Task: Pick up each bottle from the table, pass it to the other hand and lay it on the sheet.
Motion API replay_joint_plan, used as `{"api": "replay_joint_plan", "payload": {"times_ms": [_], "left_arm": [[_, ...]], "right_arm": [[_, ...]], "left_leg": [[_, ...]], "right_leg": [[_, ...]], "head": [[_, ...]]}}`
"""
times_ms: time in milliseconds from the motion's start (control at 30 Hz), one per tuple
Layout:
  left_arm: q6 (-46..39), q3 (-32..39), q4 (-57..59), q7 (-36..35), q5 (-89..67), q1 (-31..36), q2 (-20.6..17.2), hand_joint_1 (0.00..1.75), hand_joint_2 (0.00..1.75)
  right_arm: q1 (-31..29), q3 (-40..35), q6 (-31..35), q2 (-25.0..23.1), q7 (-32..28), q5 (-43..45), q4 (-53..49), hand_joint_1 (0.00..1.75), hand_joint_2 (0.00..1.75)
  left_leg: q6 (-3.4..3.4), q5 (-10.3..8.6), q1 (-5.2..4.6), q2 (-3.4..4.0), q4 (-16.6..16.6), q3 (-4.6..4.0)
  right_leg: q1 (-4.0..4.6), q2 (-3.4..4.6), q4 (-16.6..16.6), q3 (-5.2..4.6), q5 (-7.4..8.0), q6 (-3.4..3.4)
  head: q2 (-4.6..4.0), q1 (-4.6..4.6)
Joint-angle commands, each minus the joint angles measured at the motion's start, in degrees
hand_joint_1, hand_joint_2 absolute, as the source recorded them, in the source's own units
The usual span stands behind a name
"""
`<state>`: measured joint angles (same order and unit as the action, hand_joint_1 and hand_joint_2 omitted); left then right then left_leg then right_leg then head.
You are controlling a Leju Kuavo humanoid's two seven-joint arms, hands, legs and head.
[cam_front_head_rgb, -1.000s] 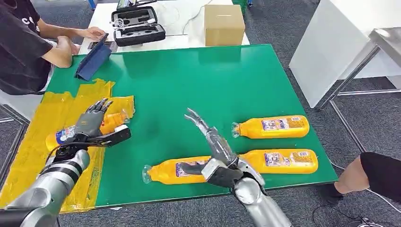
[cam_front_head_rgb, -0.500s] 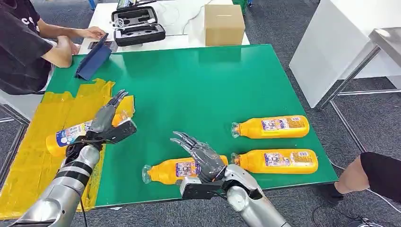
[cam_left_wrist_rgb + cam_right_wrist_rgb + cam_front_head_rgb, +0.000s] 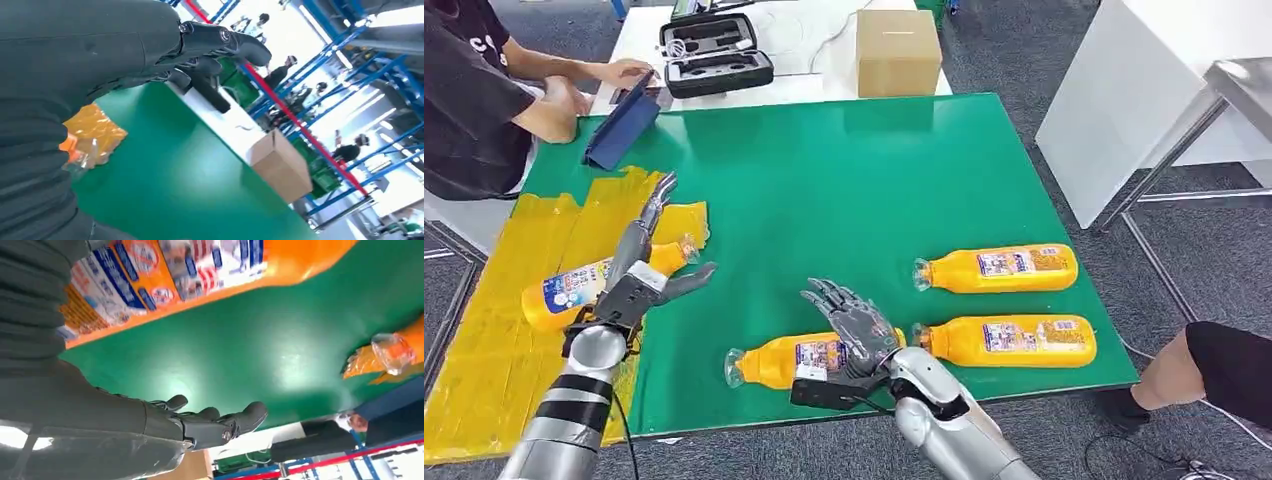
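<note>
One orange bottle point(image 3: 574, 288) lies on the yellow sheet point(image 3: 484, 350) at the table's left. My left hand point(image 3: 649, 258) is raised well above that bottle, open, fingers straight and pointing away from me; its fingers point(image 3: 220, 40) hold nothing. Three more orange bottles lie on the green table point(image 3: 844, 170): one near the front point(image 3: 769, 363), two at the right point(image 3: 999, 268) point(image 3: 1014, 340). My right hand point(image 3: 852, 328) is spread over the front bottle's label end, thumb in front of it. The right wrist view shows that bottle point(image 3: 200, 265) close by and the fingers point(image 3: 220, 422) extended, unclosed.
A person sits at the far left corner point(image 3: 474, 100) beside a blue folder point(image 3: 622, 125). A black case point(image 3: 714, 55) and a cardboard box point(image 3: 898, 50) stand on the white table behind. Another person's limb point(image 3: 1224, 370) is by the front right corner.
My right hand came down over the front bottle. My left hand drew back off the sheet's bottle and kept its fingers open; that bottle stayed lying on the sheet.
</note>
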<state>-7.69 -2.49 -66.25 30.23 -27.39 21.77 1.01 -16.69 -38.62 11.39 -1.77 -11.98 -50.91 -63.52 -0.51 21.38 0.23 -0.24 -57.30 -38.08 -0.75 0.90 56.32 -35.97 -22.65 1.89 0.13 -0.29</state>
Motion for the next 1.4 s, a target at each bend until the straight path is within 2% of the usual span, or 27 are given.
{"api": "replay_joint_plan", "payload": {"times_ms": [33,167,367,467,600,900,933,1000,1100,1167,1200,1400], "left_arm": [[0.49,0.57,-1.95,-0.07,0.22,-0.30,0.54,0.00,1.75],[2.72,2.43,-4.27,0.98,4.62,-1.24,1.31,0.00,1.75],[2.37,0.86,-5.47,0.10,3.46,-0.33,1.62,0.00,1.75],[0.83,-0.78,-5.36,-1.41,1.35,0.10,1.55,0.00,1.75],[0.77,-1.65,-5.23,-1.47,1.10,0.03,1.79,0.00,1.75],[-0.46,-2.86,-3.50,-2.15,0.40,-0.05,2.34,0.00,1.75],[-0.37,-2.72,-3.42,-2.16,0.58,-0.14,2.45,0.00,1.75],[-0.25,-2.64,-3.28,-2.18,0.72,-0.16,2.54,0.00,1.75],[-0.22,-2.66,-3.19,-2.18,0.72,-0.13,2.56,0.00,1.75],[-0.22,-2.66,-3.19,-2.18,0.72,-0.13,2.56,0.00,1.75],[-0.17,-2.63,-3.17,-2.20,0.77,-0.10,2.56,0.00,1.75],[0.03,-2.55,-2.73,-2.26,0.95,-0.06,2.67,0.00,1.75]], "right_arm": [[-3.03,-2.19,0.19,-0.04,0.36,-0.03,5.81,0.00,1.75],[-3.33,-2.33,-0.02,-0.12,2.61,-2.52,7.49,0.00,1.75],[-5.01,-1.97,-0.54,-0.55,3.63,-3.54,12.22,0.00,1.75],[-5.81,-1.62,0.78,-1.05,6.83,-6.39,15.32,0.00,1.75],[-6.14,-1.15,0.79,-1.12,7.49,-7.05,16.74,0.00,1.75],[-7.72,0.29,1.64,-1.80,11.69,-11.97,22.01,0.00,1.75],[-7.84,0.76,1.82,-2.06,12.73,-12.88,22.71,0.05,1.75],[-8.15,1.23,1.36,-2.12,13.16,-13.19,23.52,0.37,1.75],[-8.27,1.37,1.35,-1.98,13.14,-13.21,23.74,0.37,1.75],[-8.27,1.37,1.35,-1.98,13.14,-13.21,23.74,0.38,1.75],[-8.31,1.56,1.25,-2.09,13.30,-13.23,24.01,0.49,1.75],[-8.90,1.91,0.66,-2.25,13.83,-13.68,25.43,0.58,1.75]], "left_leg": [[0.03,0.12,0.01,0.02,0.00,0.33],[0.02,0.11,-0.01,0.07,0.00,0.28],[0.02,0.09,0.02,-0.02,-0.01,0.24],[0.01,0.03,0.00,-0.04,0.03,0.18],[0.03,0.11,0.02,-0.11,0.02,0.48],[0.01,0.05,0.02,-0.13,0.04,0.42],[0.02,0.10,0.01,-0.12,0.06,0.55],[0.02,0.10,0.02,-0.15,0.04,0.55],[0.00,0.00,-0.01,-0.11,0.05,0.32],[0.02,0.04,0.01,-0.16,0.06,0.50],[0.01,0.01,0.00,-0.14,0.05,0.40],[0.00,0.00,-0.01,-0.11,0.05,0.46]], "right_leg": [[0.04,-0.06,-0.02,0.33,-0.10,-0.07],[0.01,0.00,-0.01,0.26,-0.08,-0.05],[0.03,-0.08,-0.02,0.27,-0.08,-0.05],[0.01,-0.09,-0.04,0.20,-0.04,-0.04],[0.04,-0.21,-0.04,0.50,-0.14,-0.09],[0.03,-0.20,-0.09,0.45,-0.09,-0.05],[0.02,-0.21,-0.10,0.57,-0.13,-0.07],[0.03,-0.24,-0.10,0.59,-0.14,-0.07],[-0.01,-0.15,-0.08,0.33,-0.03,-0.03],[0.02,-0.23,-0.11,0.51,-0.09,-0.06],[0.00,-0.19,-0.10,0.41,-0.05,-0.04],[-0.01,-0.15,-0.08,0.45,-0.04,-0.03]], "head": [[0.00,-0.02],[0.00,-0.02],[0.00,-0.02],[0.00,-0.02],[0.00,-0.04],[0.00,-0.02],[0.00,-0.02],[0.00,-0.02],[0.00,-0.02],[0.00,-0.02],[0.00,0.00],[0.00,-0.02]]}}
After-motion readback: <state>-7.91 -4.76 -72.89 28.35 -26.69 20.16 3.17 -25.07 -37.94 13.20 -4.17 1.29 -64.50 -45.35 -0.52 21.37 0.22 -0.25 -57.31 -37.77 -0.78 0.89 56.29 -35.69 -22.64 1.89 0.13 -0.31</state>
